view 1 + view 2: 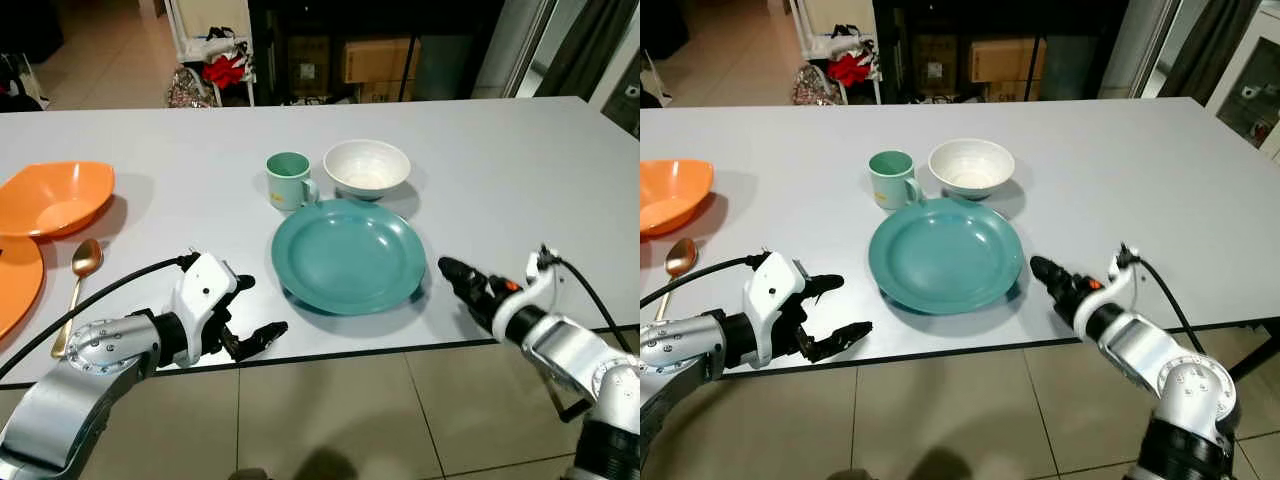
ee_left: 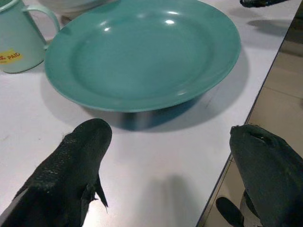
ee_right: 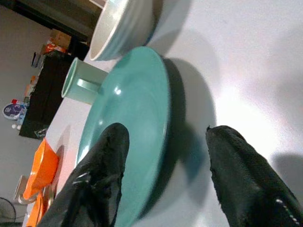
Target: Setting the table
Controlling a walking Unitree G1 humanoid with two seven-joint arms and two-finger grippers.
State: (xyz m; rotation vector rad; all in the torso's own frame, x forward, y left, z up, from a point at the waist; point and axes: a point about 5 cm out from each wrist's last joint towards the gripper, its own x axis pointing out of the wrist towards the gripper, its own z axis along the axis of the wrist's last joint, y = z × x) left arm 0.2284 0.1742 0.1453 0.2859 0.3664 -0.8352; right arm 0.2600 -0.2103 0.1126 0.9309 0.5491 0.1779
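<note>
A teal plate (image 1: 348, 255) lies near the front edge of the white table (image 1: 520, 180). Just behind it stand a pale green mug (image 1: 288, 180) and a white bowl (image 1: 367, 167). A gold spoon (image 1: 78, 283) lies at the left, beside an orange bowl (image 1: 55, 198) and an orange plate (image 1: 15, 285). My left gripper (image 1: 257, 310) hovers open at the table's front edge, left of the teal plate, holding nothing. My right gripper (image 1: 452, 270) is open just right of the plate's rim, low over the table. In the right wrist view the plate's edge (image 3: 156, 118) sits between the fingers (image 3: 102, 170).
The table's front edge (image 1: 400, 350) runs under both wrists, with tiled floor (image 1: 330, 420) below. Behind the table stand a white rack with red items (image 1: 222, 60) and dark shelving with cardboard boxes (image 1: 375, 60). The table's right half is bare.
</note>
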